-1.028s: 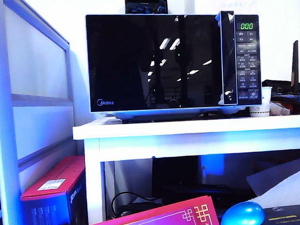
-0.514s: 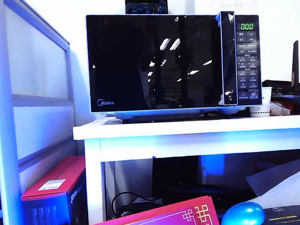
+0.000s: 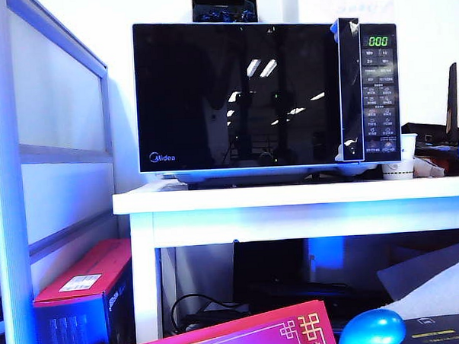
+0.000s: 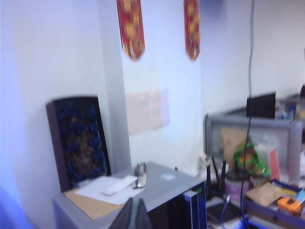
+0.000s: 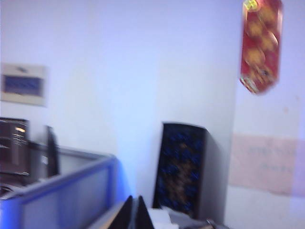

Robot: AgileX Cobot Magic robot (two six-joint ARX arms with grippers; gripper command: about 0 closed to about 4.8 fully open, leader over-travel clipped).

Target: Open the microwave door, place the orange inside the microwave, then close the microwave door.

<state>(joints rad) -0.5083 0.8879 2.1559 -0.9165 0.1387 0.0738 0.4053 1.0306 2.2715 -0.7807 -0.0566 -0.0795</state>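
Observation:
The microwave [image 3: 381,146] stands on a white table [image 3: 291,196], its green display lit. The glossy black microwave door [image 3: 234,95] is shut, with its handle strip [image 3: 350,90] next to the button panel. The orange is out of view. Neither gripper shows in the exterior view. In the left wrist view my left gripper [image 4: 136,215] is shut and empty, raised above the microwave's grey top [image 4: 167,183]. In the right wrist view my right gripper [image 5: 135,213] is also shut and empty, facing the wall.
A dark patterned box [image 4: 78,140] and papers [image 4: 112,188] lie on the microwave's top. A shiny blue ball [image 3: 371,329] and a pink-red board [image 3: 244,335] sit at the front. A red box [image 3: 83,300] is left of the table, beside a white partition [image 3: 53,149].

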